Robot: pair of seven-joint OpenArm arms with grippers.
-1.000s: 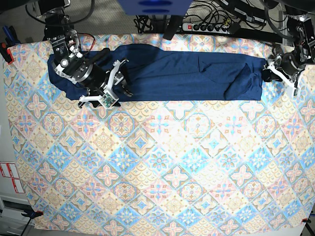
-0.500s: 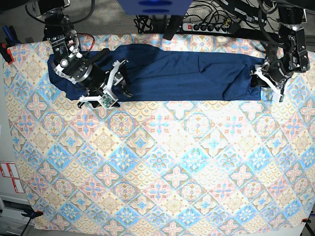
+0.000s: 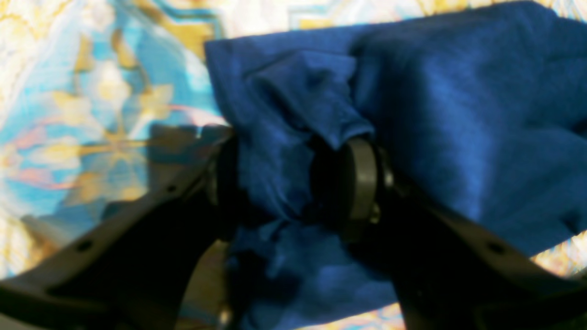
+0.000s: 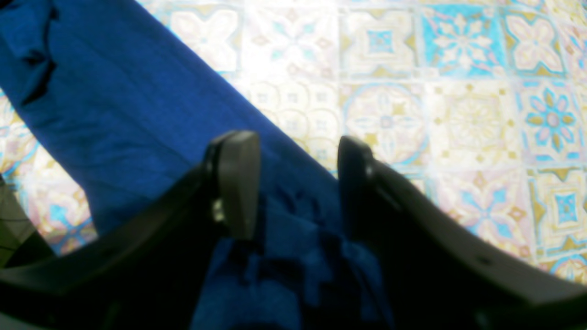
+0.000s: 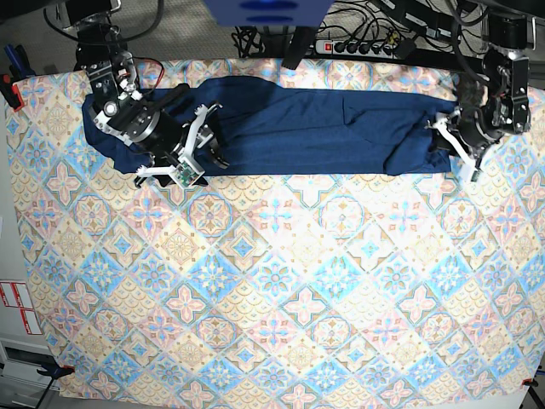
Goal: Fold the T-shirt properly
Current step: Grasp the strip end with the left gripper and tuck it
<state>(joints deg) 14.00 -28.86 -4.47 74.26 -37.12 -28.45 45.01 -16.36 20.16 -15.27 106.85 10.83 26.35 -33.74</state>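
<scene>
The dark blue T-shirt (image 5: 315,128) lies as a long folded band across the far part of the table. My left gripper (image 5: 440,136) is at its right end. In the left wrist view, a bunched corner of the T-shirt (image 3: 458,114) fills the wide gap of the left gripper (image 3: 293,183), whose jaws stand apart. My right gripper (image 5: 215,141) hovers over the band's left part, near its front edge. In the right wrist view the right gripper (image 4: 293,178) is open above the T-shirt (image 4: 114,114), with the fabric's straight edge running beneath it.
A pastel diamond-patterned cloth (image 5: 272,281) covers the whole table. Behind the far edge lie a power strip (image 5: 358,47) and cables. A dark stand post (image 5: 298,43) rises at the back centre.
My left gripper has moved left from beyond the shirt's right end onto that end, where fabric has bunched between its fingers. The right arm has stayed still.
</scene>
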